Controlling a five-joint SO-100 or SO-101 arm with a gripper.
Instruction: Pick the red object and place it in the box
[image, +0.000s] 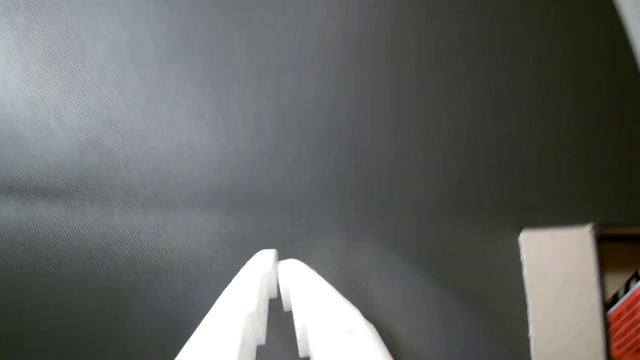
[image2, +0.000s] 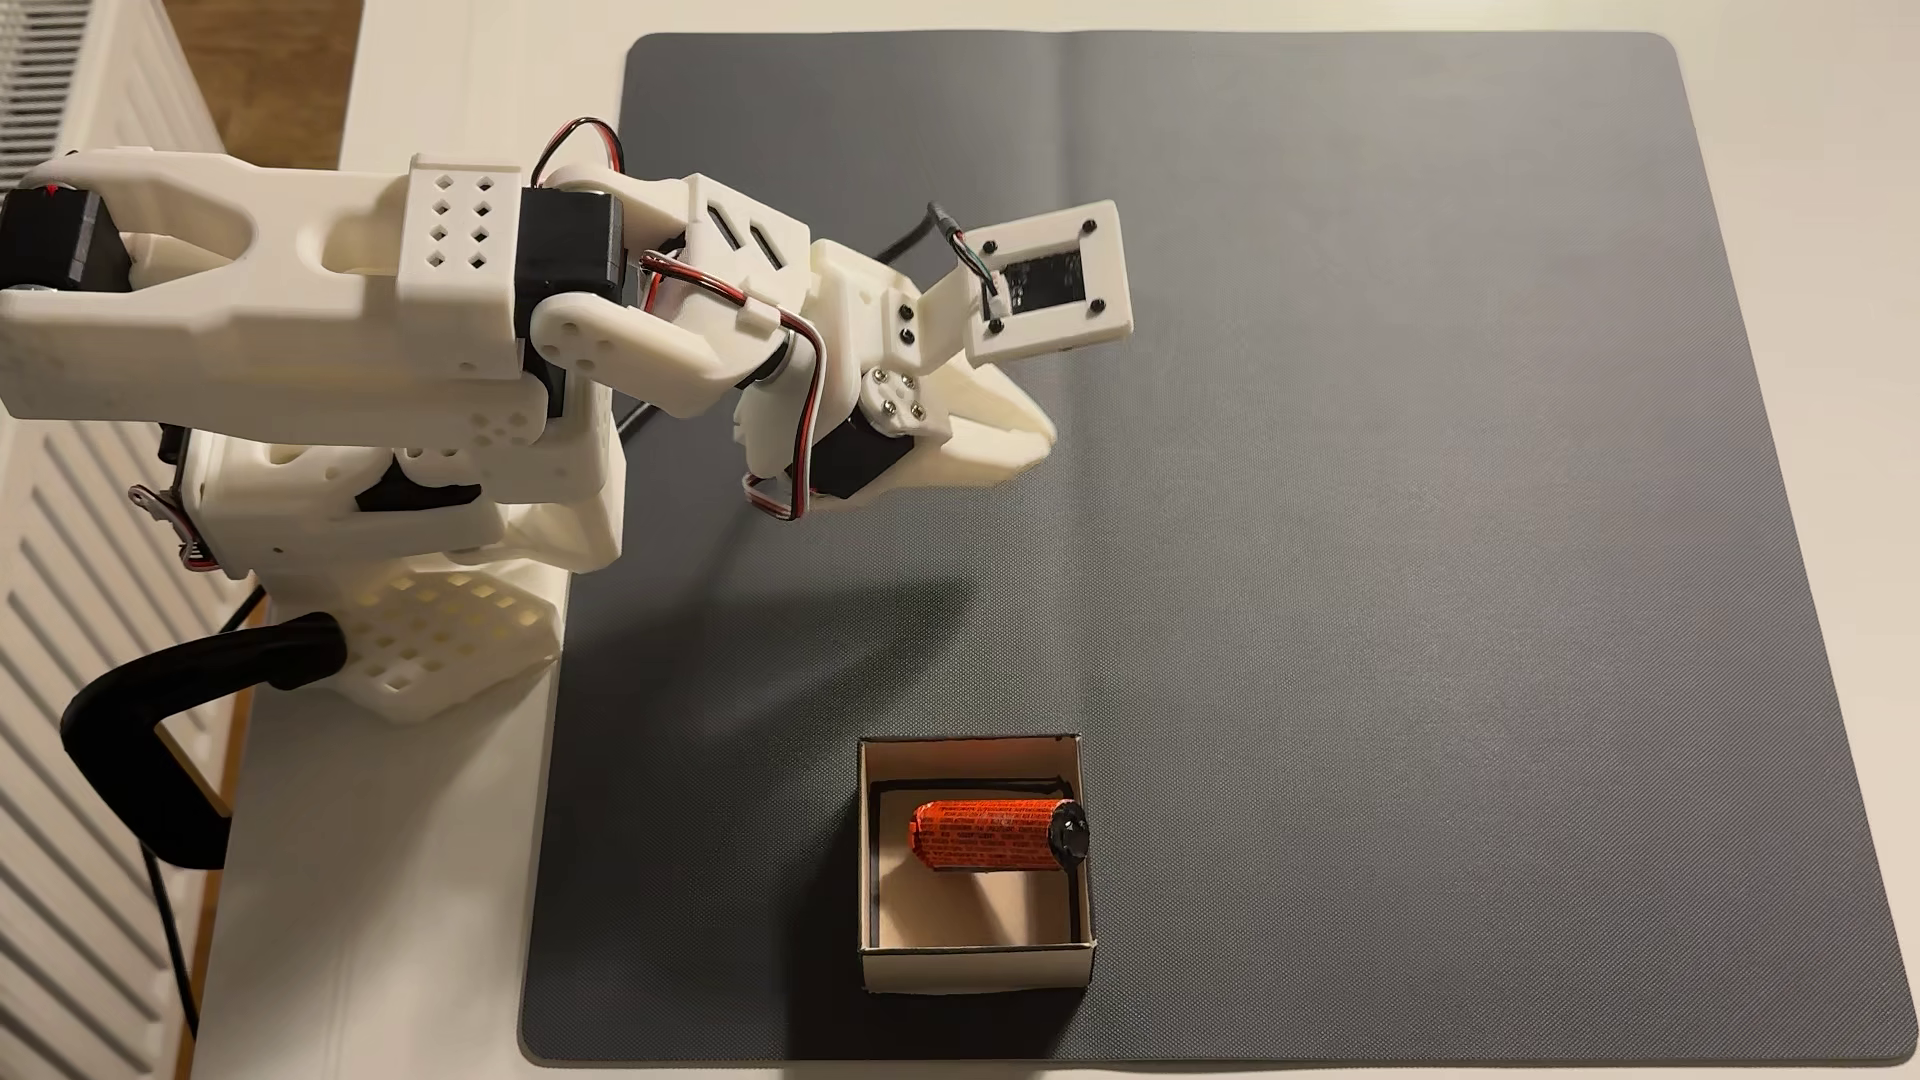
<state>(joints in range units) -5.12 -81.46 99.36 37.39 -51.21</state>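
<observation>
— Claw (image: 278, 267) first: how did it stand?

— It was clenched, with nothing between its white fingertips. In the wrist view the two tips met above the dark grey mat (image: 300, 125). In the fixed view the claw (image2: 1039, 431) hung over the mat (image2: 1455, 519), well apart from the box.

— And the red object?

— It lay inside the box (image2: 977, 961), on its side. The orange-red cylinder (image2: 982, 834) was in the half of the floor that is upper in the fixed view, and its black end pointed to the right wall and seemed to touch it. In the wrist view, at the lower right corner, a pale outer wall of the box (image: 560, 290) showed, and beside it a small part of the red object (image: 625, 325).

— Where was the box?

— On the mat, near its lower edge in the fixed view. The white arm (image2: 312, 280) stood at the left, on the pale surface (image2: 416, 935).
</observation>
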